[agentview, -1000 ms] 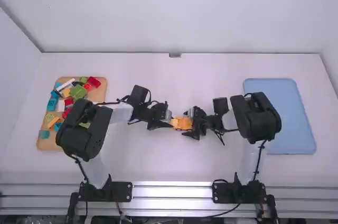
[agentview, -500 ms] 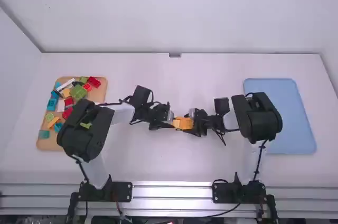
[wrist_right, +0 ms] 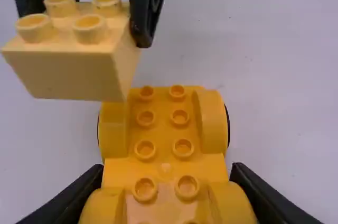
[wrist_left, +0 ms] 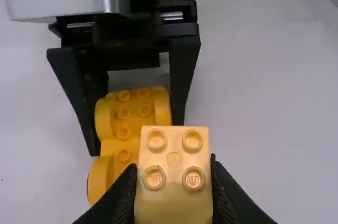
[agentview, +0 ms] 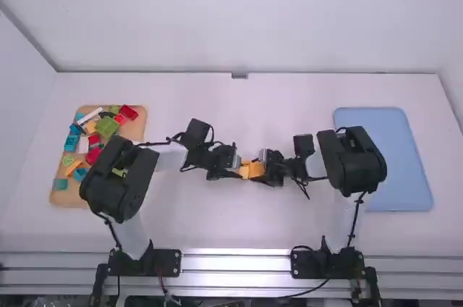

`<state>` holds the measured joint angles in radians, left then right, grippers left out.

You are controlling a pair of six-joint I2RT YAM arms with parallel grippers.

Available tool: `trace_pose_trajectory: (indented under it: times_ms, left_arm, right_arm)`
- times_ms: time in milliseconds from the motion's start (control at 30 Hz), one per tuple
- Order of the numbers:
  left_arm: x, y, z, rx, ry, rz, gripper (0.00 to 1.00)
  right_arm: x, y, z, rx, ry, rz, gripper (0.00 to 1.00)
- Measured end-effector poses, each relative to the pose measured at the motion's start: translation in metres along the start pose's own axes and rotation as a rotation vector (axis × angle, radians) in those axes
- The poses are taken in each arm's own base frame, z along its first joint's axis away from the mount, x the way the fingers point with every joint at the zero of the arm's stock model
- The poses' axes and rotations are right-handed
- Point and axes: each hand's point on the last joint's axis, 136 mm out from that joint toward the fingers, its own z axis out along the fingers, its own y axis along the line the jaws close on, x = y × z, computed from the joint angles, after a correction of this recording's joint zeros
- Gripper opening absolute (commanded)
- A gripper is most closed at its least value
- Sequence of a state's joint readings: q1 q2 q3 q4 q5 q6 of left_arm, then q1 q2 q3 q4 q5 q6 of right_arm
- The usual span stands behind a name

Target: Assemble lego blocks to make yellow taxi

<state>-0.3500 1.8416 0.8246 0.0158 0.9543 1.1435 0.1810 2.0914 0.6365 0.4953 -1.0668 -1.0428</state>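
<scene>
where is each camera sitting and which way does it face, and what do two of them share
high view: above and behind the arms, looking forward and down at the table; both arms show.
left wrist view: on the left arm, past the pale block in its own claw to the right claw.
right wrist view: on the right arm, over the yellow wheeled base in its claw; left claw's fingers show too.
Both wrist views share block and base.

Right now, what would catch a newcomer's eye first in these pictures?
First, the pale yellow four-stud brick in the left pincer, close to the yellow car base in the right pincer, mid-table. Then the tan tray of colourful bricks, left, and the blue tray, right.
</scene>
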Motion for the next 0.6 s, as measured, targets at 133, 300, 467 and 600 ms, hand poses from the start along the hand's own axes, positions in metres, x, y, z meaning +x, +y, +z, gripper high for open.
trace_pose_trajectory:
  times_ms: [133,300,467,600]
  left_arm:
    - [0.0025,0.0015,0.0000,-0.008,0.015,-0.021,0.02]
    - [0.0038,0.0025,-0.0001,-0.013,0.023,-0.026,0.02]
    - [0.0044,0.0080,-0.0001,-0.035,0.031,-0.021,0.02]
    - [0.0053,0.0096,-0.0003,-0.042,0.037,-0.034,0.02]
  right_arm:
    - [-0.0001,0.0003,0.0001,-0.001,0.000,-0.001,0.48]
    - [-0.0004,0.0007,0.0001,-0.003,-0.002,-0.002,0.45]
    - [-0.0004,0.0008,0.0001,-0.003,-0.003,-0.001,0.44]
    - [-0.0005,0.0005,0.0001,-0.002,-0.003,0.007,0.47]
